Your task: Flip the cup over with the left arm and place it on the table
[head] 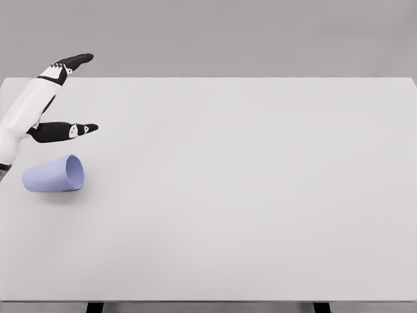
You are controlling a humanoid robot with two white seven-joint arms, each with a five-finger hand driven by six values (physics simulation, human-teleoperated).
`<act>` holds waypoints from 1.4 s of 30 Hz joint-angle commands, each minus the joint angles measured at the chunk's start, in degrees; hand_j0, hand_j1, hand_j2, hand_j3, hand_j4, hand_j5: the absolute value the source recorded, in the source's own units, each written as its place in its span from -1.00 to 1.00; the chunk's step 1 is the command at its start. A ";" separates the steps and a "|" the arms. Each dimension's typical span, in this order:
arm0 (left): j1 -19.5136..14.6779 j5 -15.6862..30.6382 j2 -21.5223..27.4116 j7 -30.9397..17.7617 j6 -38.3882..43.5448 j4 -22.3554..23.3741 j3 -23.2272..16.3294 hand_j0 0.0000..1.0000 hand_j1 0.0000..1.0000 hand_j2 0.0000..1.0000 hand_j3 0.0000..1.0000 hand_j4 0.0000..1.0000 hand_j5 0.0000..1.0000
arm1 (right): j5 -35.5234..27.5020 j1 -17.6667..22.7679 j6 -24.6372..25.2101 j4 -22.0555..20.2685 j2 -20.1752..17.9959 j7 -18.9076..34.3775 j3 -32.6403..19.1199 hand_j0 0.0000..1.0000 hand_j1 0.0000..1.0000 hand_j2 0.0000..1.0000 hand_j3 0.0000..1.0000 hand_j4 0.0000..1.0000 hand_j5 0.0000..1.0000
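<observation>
A pale blue cup (55, 174) lies on its side near the left edge of the white table (247, 189), its open mouth facing right. My left hand (81, 94) hovers just behind and above the cup, apart from it. Its fingers (71, 63) stretch out toward the upper right and the thumb (68, 131) points right, so the hand is open and holds nothing. The right arm is out of view.
Only the cup rests on the white table. Its far edge runs across the picture at the top, and dark table legs (95, 307) show below the near edge.
</observation>
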 commanded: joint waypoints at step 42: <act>4.48 11.66 22.16 -9.11 -14.57 -0.02 -7.84 1.00 1.00 1.00 1.00 1.00 1.00 | -0.10 0.18 0.01 0.13 0.00 -0.12 -0.02 1.00 1.00 1.00 1.00 1.00 1.00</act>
